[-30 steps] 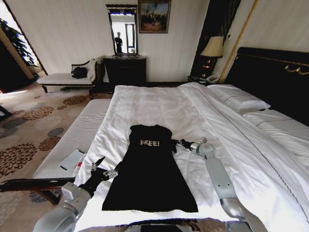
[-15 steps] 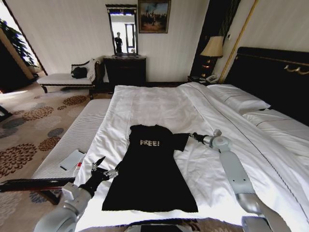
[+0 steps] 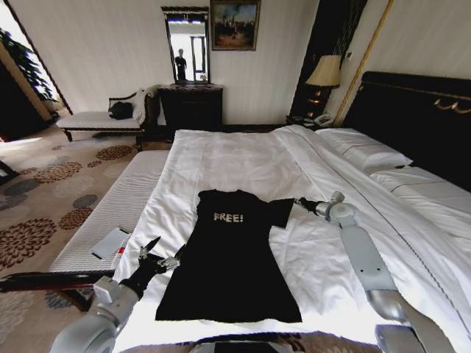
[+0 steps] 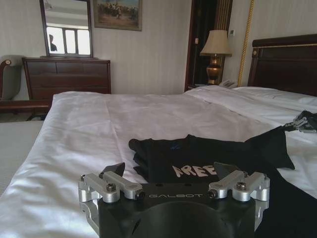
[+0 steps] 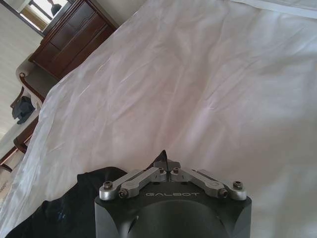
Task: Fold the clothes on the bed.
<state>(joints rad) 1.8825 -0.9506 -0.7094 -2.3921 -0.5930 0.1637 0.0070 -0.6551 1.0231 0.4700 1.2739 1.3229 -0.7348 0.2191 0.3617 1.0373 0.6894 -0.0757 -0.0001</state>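
The black clothes (image 3: 229, 257) lie flat on the white bed (image 3: 221, 158), with white "FREE!" lettering across the chest. My right gripper (image 3: 300, 201) is at the garment's right shoulder, shut on the tip of the right sleeve (image 3: 282, 211), which is stretched sideways. In the right wrist view the fingers (image 5: 143, 179) meet at the gripper (image 5: 166, 162) above the sheet, with black cloth (image 5: 74, 203) beside them. My left gripper (image 3: 163, 254) hovers open at the garment's left edge, near the waist. In the left wrist view it (image 4: 171, 171) faces the lettering (image 4: 194, 171), holding nothing.
A narrow white-cushioned bench (image 3: 110, 209) runs along the bed's left side with a flat white item (image 3: 110, 243) on it. Pillows (image 3: 364, 151) and the dark headboard (image 3: 412, 110) are at the right. A dresser (image 3: 191, 107), a lamp (image 3: 325, 72) and a chaise with a black handbag (image 3: 121, 109) stand behind.
My right gripper has moved outward to the right, drawing the right sleeve out from the garment's body until it lies spread. The left arm has stayed still.
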